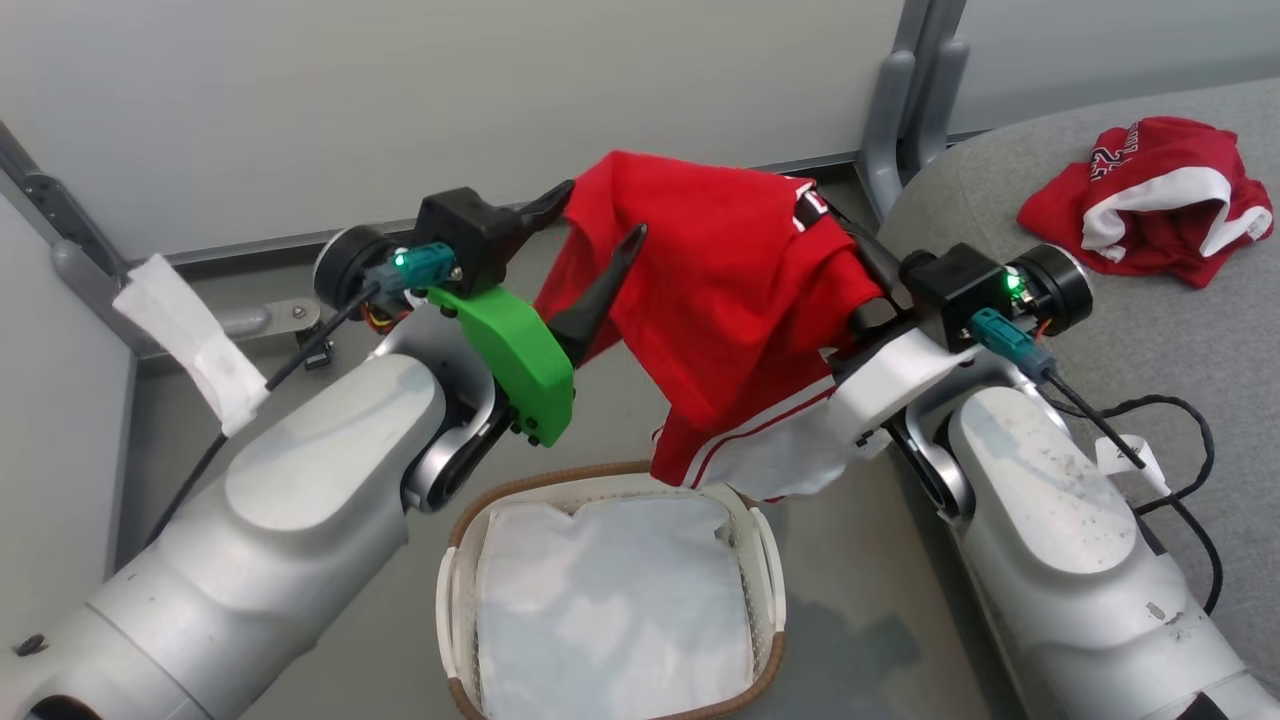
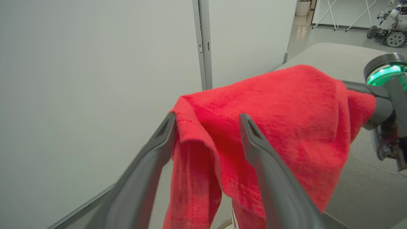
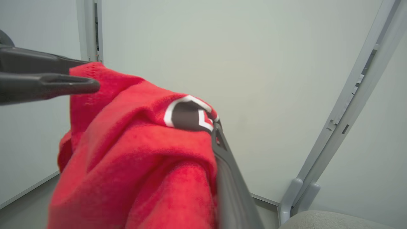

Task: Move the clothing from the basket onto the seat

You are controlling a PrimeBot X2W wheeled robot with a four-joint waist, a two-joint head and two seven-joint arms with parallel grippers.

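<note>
Clothing is up in the air, a red jersey slung between my two arms, its hem hanging just above the basket! The big grey seat on my right carries a second jersey, crumpled. Below me the basket stands on the floor, white liner showing. My left pincer is spread wide, with the fabric's edge draped between its fingers. My right pincer is buried in cloth with one finger showing, shut on the jersey.
</note>
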